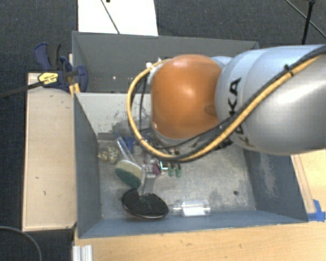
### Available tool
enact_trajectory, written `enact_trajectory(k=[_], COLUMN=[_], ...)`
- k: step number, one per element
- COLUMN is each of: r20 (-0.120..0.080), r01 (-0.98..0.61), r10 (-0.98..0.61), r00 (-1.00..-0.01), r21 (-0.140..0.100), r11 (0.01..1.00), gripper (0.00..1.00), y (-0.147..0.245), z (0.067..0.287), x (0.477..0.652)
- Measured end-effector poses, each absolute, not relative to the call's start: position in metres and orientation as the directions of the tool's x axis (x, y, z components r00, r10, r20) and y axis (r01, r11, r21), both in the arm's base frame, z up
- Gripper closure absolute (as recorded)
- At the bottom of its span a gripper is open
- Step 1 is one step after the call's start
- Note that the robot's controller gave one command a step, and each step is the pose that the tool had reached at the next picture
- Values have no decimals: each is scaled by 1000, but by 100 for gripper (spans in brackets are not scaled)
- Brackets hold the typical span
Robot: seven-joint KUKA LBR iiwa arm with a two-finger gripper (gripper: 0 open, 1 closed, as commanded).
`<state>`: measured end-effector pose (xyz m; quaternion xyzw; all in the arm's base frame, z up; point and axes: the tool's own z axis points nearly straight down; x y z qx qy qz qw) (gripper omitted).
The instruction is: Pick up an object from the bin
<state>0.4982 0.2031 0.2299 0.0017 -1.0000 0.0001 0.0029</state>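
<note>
The gripper (148,182) hangs below the arm's orange cover in the lower left of the bin (88,167), right at the upper edge of a flat black disc (145,205). I cannot tell whether it is apart or together. A green oval piece (129,173) lies just beside it and a clear tube (191,207) sits right of the disc.

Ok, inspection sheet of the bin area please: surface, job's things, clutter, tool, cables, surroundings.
Surface: grey metal bin, floor scuffed and dusty.
Job's things: black round flat disc by the bin's bottom wall in view, under the tool.
Clutter: clear plastic tube right of the disc; green oval piece, speckled lump and blue piece up-left of it.
Tool: low over the disc; contact cannot be told.
Cables: yellow and black cables looped round the orange wrist cover.
Surroundings: dark carpet.
</note>
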Motion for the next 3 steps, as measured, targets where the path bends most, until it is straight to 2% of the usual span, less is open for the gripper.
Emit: enact_trajectory(k=[1, 2, 3], r20=[2, -18, -14], r01=[41, -169, -166], r10=[41, -169, -166], r00=[-999, -985, -986], r21=[-1, 2, 5], r11=[999, 986, 986], gripper=[0, 0, 100], y=[167, 179, 181], z=[90, 76, 77], x=[522, 488, 487])
